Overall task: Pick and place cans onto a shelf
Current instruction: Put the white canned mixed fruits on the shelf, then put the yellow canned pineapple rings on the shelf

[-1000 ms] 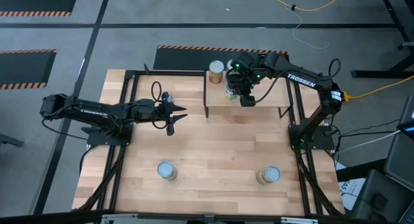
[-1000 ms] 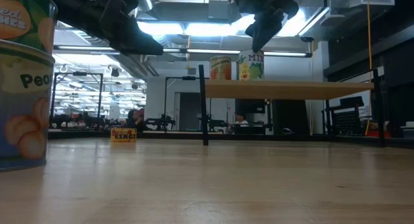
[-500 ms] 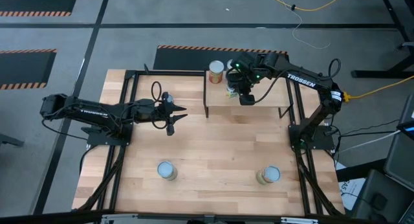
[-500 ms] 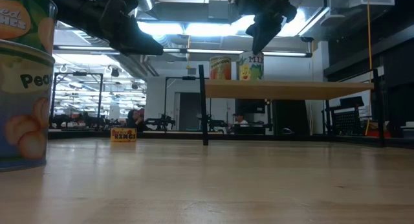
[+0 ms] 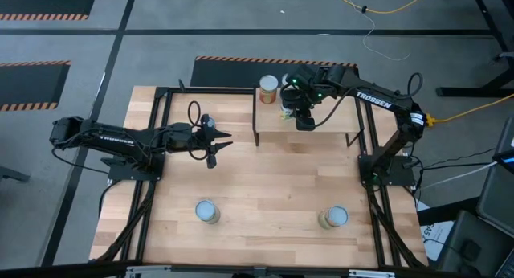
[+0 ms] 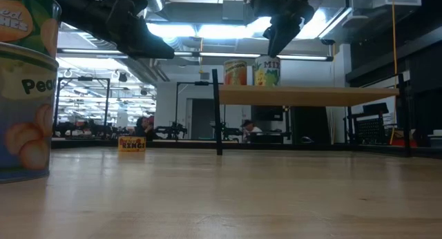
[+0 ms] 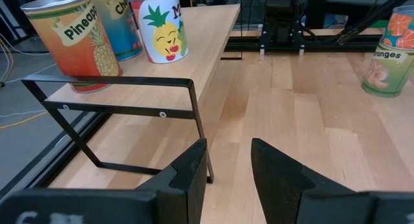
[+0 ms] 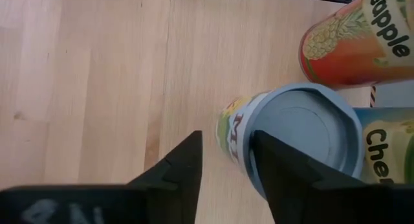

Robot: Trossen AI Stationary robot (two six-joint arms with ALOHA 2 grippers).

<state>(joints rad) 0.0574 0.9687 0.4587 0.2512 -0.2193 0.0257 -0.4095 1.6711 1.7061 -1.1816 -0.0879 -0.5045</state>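
Both sets of jaws stood narrowly apart and held nothing. The right gripper (image 5: 303, 121) hung above the shelf (image 5: 321, 127), right over the mix can (image 8: 294, 143) that stood upright on the board; its fingers were clear of the tin, as the low view showed the gripper (image 6: 280, 39) just above the can's top (image 6: 267, 70). Beside that tin on the shelf stood a pineapple can (image 7: 72, 36) and a blue-labelled can (image 7: 118, 23), all three close together at the shelf's far end. So the step in hand looked like the end of a placement: the mix can was set down and let go, and the right arm was over it. The left gripper (image 5: 214, 148) waited above the table's left half, pointing toward the shelf. Two cans remained on the table's near side: a pale-topped can (image 5: 206, 211) and an oranges can (image 5: 333, 218), well apart from each other and from the shelf. The next move would likely call for the right arm to lift straight up, so as not to knock the crowded tins, then swing to the oranges can, which lay on its side of the table, and open wider before closing on it
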